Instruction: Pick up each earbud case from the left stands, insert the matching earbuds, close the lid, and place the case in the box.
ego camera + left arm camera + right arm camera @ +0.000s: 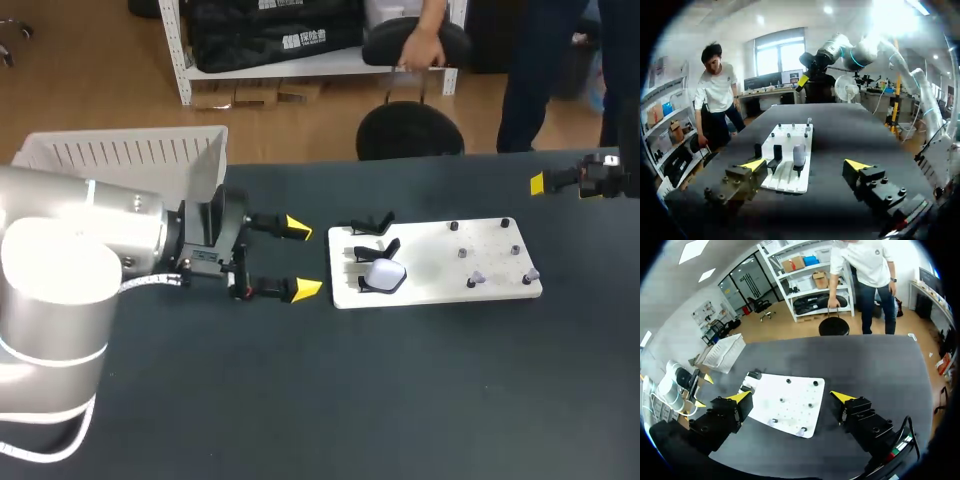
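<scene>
1. A dark surface (400, 400) fills the head view. At its far left corner stands a white slatted box (120, 150), which also shows in the right wrist view but not in the left one.
2. The left gripper (301, 259) hangs just left of a white board (450, 250). Its yellow-tipped fingers are spread wide and hold nothing.
3. Black stands (370, 222) sit at the board's left end. The nearer one carries the white earbud case (383, 272).
4. In the left wrist view the case stands upright just ahead of the gap between the spread fingers. In the right wrist view I cannot make it out.
5. Small dark pegs (475, 278) dot the right half of the board. The right wrist view shows them from above.
6. The right gripper (791, 396) is at the far right edge of the head view, where only one yellow tip shows. Its own wrist view shows both fingers parted wide and empty, high above the board.
</scene>
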Robot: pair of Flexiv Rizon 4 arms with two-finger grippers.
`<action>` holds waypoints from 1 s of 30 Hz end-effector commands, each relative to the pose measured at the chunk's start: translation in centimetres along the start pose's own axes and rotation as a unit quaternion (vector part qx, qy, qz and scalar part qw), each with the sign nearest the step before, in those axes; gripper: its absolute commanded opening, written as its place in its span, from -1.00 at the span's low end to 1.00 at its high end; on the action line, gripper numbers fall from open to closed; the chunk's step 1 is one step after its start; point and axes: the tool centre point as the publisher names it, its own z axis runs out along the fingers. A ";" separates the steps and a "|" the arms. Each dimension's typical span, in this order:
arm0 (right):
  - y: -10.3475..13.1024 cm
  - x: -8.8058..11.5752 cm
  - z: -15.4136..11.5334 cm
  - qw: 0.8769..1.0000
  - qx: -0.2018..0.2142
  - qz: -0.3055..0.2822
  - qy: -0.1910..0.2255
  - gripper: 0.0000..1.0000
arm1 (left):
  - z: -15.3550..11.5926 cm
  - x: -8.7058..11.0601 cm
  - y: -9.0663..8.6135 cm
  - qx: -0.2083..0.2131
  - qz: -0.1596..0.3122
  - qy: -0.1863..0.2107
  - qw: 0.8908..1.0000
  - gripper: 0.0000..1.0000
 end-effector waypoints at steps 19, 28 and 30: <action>-0.1 0.0 0.0 1.000 0.000 0.000 0.000 1.00 | 5.8 1.0 -0.5 0.008 -0.010 0.008 1.000 1.00; -0.1 0.0 0.0 1.000 0.000 0.000 0.000 1.00 | 7.1 1.2 -0.4 0.014 -0.024 0.022 0.999 1.00; -0.1 0.0 0.0 1.000 0.000 0.000 0.000 1.00 | 7.1 1.2 -0.4 0.014 -0.024 0.022 0.999 1.00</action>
